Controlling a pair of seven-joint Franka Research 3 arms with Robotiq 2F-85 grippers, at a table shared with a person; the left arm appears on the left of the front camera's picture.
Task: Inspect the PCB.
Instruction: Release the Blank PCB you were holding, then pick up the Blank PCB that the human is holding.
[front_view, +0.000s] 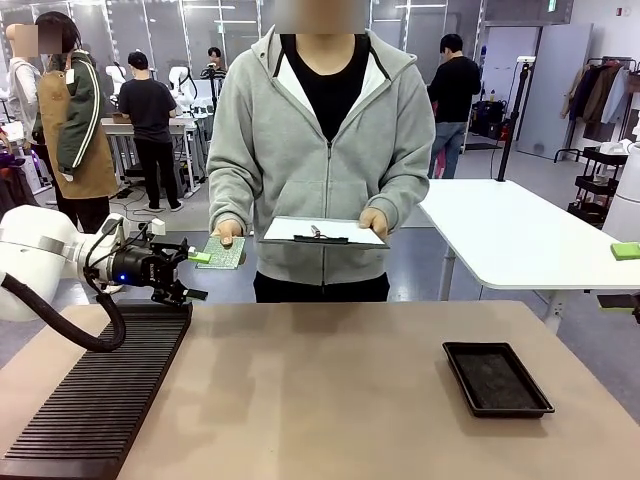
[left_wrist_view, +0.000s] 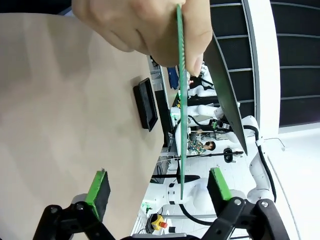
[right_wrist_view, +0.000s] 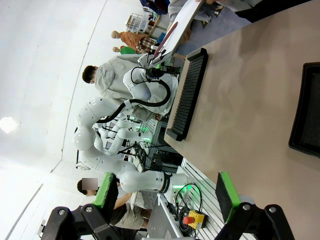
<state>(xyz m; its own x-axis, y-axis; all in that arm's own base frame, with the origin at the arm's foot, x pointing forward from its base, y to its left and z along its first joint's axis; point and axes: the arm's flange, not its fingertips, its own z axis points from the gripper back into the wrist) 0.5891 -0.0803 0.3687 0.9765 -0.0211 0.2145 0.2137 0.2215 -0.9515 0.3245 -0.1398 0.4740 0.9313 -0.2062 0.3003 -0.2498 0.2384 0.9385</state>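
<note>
– Left tool (left_wrist_view: 158, 186) status? And where's the PCB?
– Not on the table (front_view: 320, 400). Person at the far side has a clipboard (front_view: 325, 232) in one hand. The other hand (left_wrist_view: 145, 25) pinches the PCB (left_wrist_view: 181, 125) at its far end and offers it in the air near the table's far edge, up by the end of the slotted rack (front_view: 100, 400).
– Handling?
– My read: thin, stiff, light. Slick faces and bare edges, so it could pivot in a shallow pinch. The face is finely patterned, so I'd stay off the middle and clamp across the free end on both faces, well short of the person's fingers.
– Jaws?
– Left tool is spread wide, gripping nothing. Left wrist view has the PCB edge-on, free end down between the two pads (left_wrist_view: 98, 187), nearer the picture-right one, with a gap on both sides as far as I can tell. Front view puts the upper pad just beside the PCB's near edge. Can't confirm contact there.
– Right tool (right_wrist_view: 166, 192)?
– Also spread wide, empty, well apart from the PCB. It hangs over bare table, with the black tray (right_wrist_view: 305, 110) off to one side.
</note>
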